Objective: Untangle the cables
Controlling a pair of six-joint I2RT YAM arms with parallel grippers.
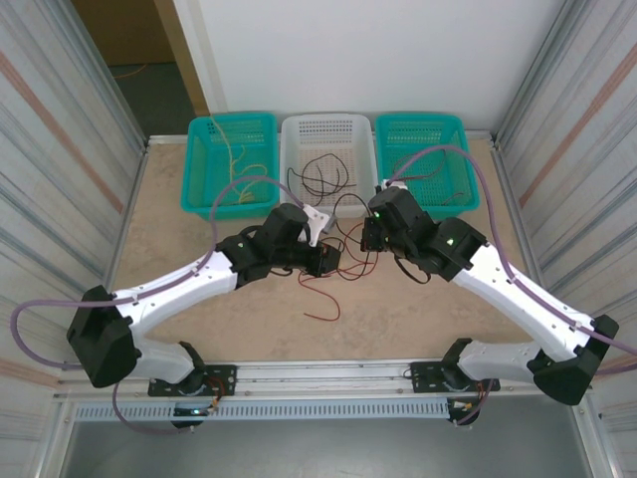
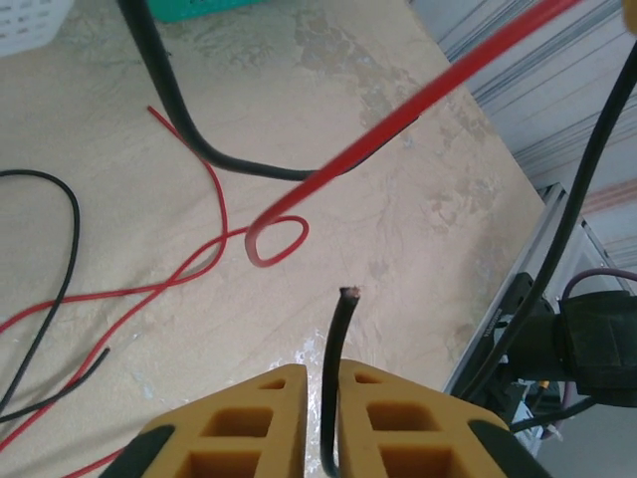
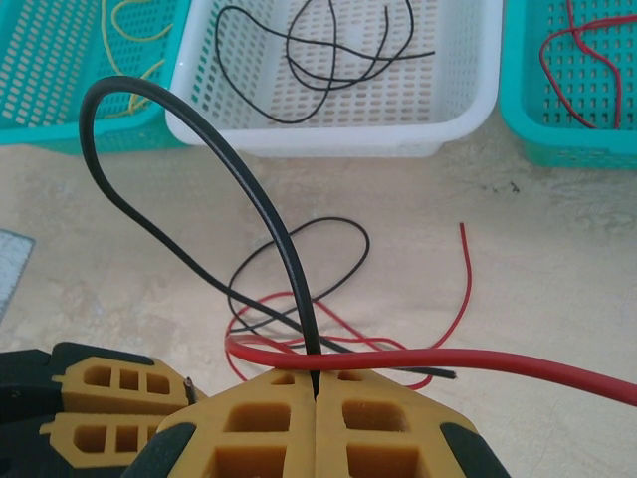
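**A:** Your left gripper [image 2: 320, 378] pinches a black cable [image 2: 335, 339] just below its cut end. Your right gripper [image 3: 317, 386] is clamped on a black strand [image 3: 249, 189], possibly the same one; it's hard to say.

**B:** The risk?

**A:** If you pull apart, that short end slips free. Or the red cable [image 3: 448, 357] draped across tightens into a knot over the middle of the table [image 1: 199, 299].

Three baskets stand in a row: two teal, the left teal basket [image 1: 231, 117] and the right teal basket [image 1: 423, 117], and one white basket [image 1: 326, 119] between them. There are two claws, the left claw [image 2: 320, 373] and the right claw [image 3: 317, 378]. The wires come in three colours, red cables [image 3: 498, 360], black cables [image 2: 332, 388] and pale yellow cables [image 1: 235, 154], but the strands overlap too much to count.
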